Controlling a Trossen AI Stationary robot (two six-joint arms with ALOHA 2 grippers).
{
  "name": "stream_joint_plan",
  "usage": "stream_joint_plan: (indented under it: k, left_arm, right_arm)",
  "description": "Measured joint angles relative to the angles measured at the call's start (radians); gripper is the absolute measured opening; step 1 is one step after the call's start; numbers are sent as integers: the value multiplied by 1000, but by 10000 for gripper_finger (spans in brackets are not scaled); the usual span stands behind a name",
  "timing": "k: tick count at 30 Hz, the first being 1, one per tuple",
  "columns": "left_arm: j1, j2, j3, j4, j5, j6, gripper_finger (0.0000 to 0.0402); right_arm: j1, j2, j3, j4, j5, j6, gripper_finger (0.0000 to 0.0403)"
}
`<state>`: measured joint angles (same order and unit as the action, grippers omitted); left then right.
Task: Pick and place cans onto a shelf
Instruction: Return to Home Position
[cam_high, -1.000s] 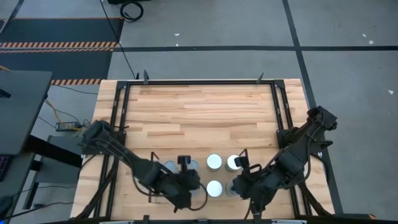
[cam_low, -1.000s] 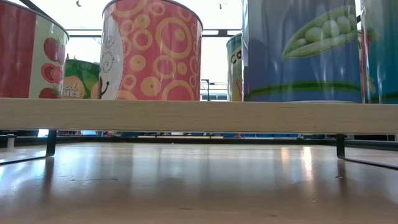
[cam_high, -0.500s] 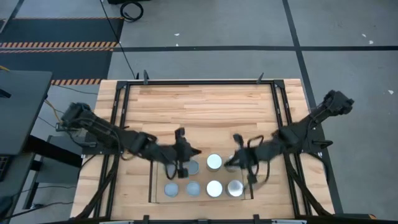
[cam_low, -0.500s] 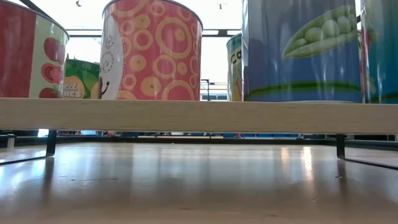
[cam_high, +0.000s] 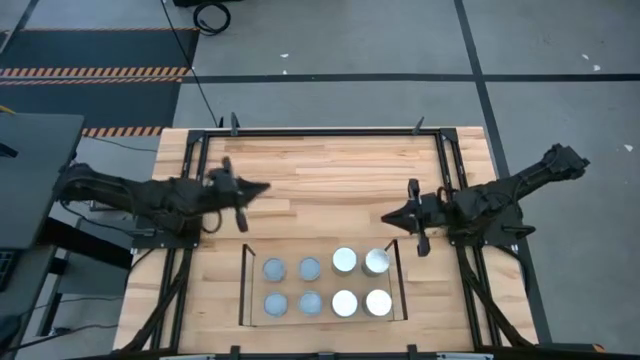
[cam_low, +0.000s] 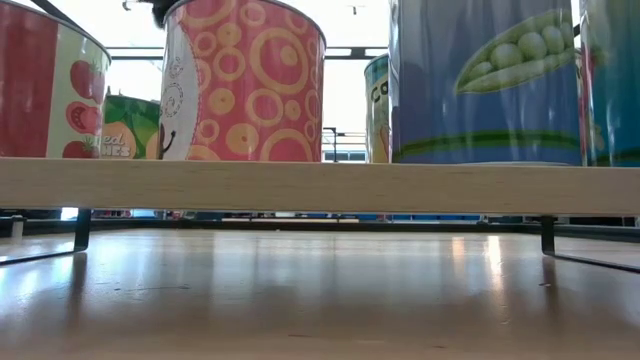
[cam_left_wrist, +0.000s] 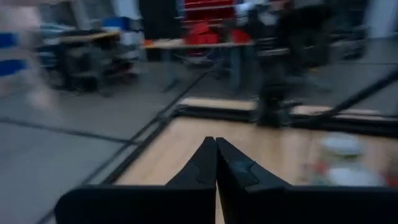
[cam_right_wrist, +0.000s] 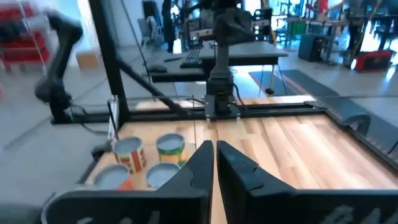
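Eight cans stand in two rows of four on the shelf (cam_high: 243, 290) near the table's near edge, showing grey-blue tops (cam_high: 273, 269) on the left and silver-white tops (cam_high: 345, 303) on the right. In the low view they stand upright on the shelf's light wood base (cam_low: 320, 186): a pink-ringed can (cam_low: 245, 85) and a pea-labelled can (cam_low: 480, 80). My left gripper (cam_high: 262, 188) is shut and empty, beyond the shelf's far left. My right gripper (cam_high: 385, 218) is shut and empty, beyond its far right. Both also show shut in their wrist views, the left (cam_left_wrist: 216, 162) and the right (cam_right_wrist: 214, 163).
A black frame (cam_high: 320, 131) edges the table. Bare wood (cam_high: 320, 180) lies between the two grippers and the far edge. The right wrist view shows some of the cans (cam_right_wrist: 129, 152) and the left arm (cam_right_wrist: 59, 56) beyond them.
Both arms have drawn back from over the shelf toward the table's far edge, the left gripper going left and the right gripper going almost straight back. They had covered several cans; now all the cans show, standing still on the shelf.
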<state>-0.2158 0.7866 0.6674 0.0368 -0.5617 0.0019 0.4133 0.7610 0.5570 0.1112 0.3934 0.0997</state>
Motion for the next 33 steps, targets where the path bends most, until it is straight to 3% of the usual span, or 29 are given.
stream_joint_plan:
  k: [3,7,15,26,33]
  left_arm:
    - [4,-91,-43,-43,-56,-75,5]
    - [5,-185,-126,-73,-46,-86,5]
    - [88,-424,-405,80,16,-61,5]
    - [130,-758,-659,56,80,-33,5]
    - [130,-782,-659,47,217,70,5]
  right_arm:
    - [-2,-30,-46,4,-1,116,31]
    - [-76,-61,-110,8,-5,90,30]
    - [-299,-179,-275,2,-203,92,28]
    - [-307,-523,-538,113,-162,-27,28]
    - [-281,-633,-550,54,-193,-71,28]
